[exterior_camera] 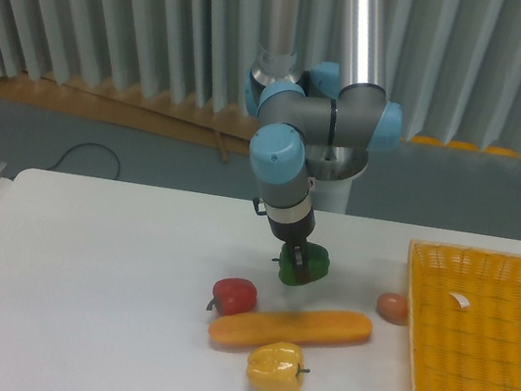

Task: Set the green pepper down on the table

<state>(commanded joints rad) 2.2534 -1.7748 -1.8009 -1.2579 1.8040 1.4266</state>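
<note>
1. The step in hand looks like the lowering stage: the gripper [297,264] hangs over the middle of the worktop [100,269], and its fingers [297,259] are pinching the green pepper [306,263].
2. The green pepper is just behind the long orange vegetable [291,328] and to the right of the red pepper [234,296]. Whether its underside already touches the worktop cannot be told from this view.
3. The task's thing is therefore not yet free: it is gripped, so the placing is judged unfinished.
4. The next move calls for bringing the pepper down to the worktop, if it is not already there, and then spreading the fingers so it rests on its own.
5. The pepper is lumpy and rounded, so it may roll a little on release; the long orange vegetable lies near in front of it.
6. After release the arm would need to rise straight up, so as not to knock the pepper toward the yellow pepper [275,370] or the small orange fruit [392,307] beside the yellow basket [421,310].
</note>
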